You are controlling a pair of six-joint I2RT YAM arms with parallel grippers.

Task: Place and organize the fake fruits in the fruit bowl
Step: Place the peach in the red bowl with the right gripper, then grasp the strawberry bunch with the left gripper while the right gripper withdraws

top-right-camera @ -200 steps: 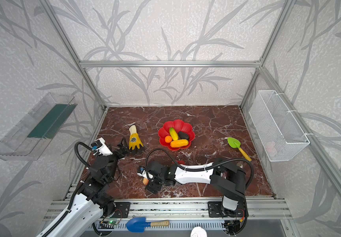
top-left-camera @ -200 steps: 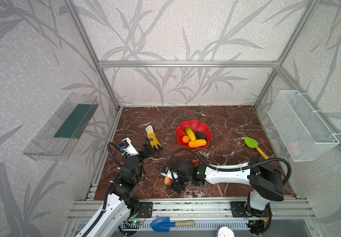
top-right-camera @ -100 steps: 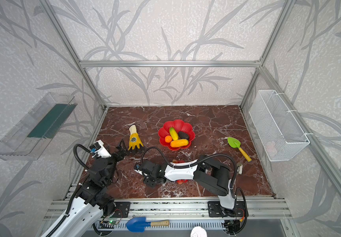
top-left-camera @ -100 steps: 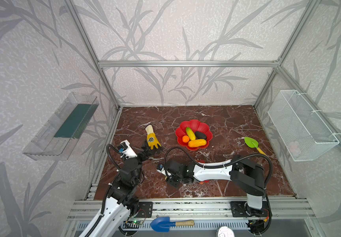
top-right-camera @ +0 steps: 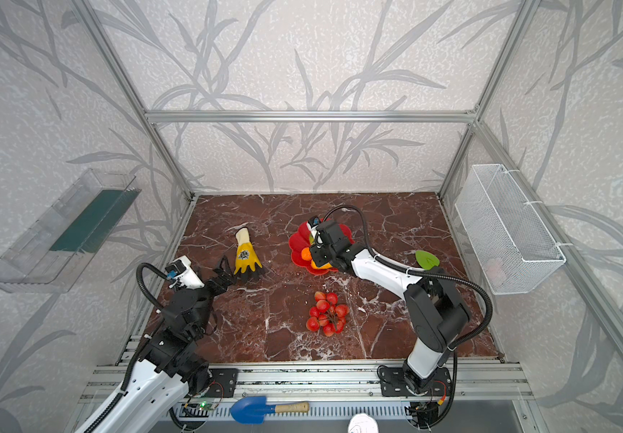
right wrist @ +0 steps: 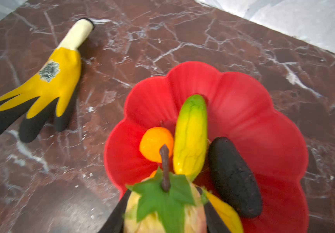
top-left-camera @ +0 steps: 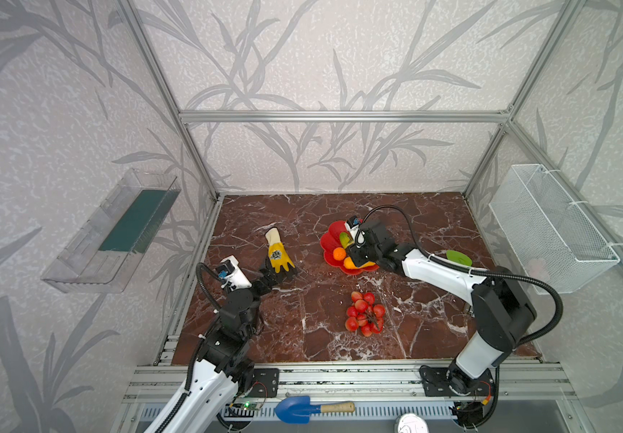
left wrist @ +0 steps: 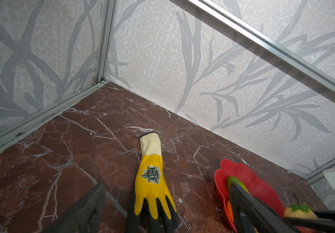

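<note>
Clamped apple (right wrist: 150,223) over bowl (right wrist: 116,159) rim

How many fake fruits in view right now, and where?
6. In the fruit bowl: orange ball, yellow-green oblong, avocado, yellow-orange oblong. The apple is gripped in the right hand over the bowl. The red berry bunch lies on the table. None apparently hidden.

White shells (top-left-camera: 437,271), black joints (top-left-camera: 501,311), looped black cables (top-left-camera: 388,206) (blue plugs (top-left-camera: 221,274) at cameras (top-left-camera: 233,270)); left hand (top-left-camera: 278,271), right hand (right wrist: 163,201) black.
</note>
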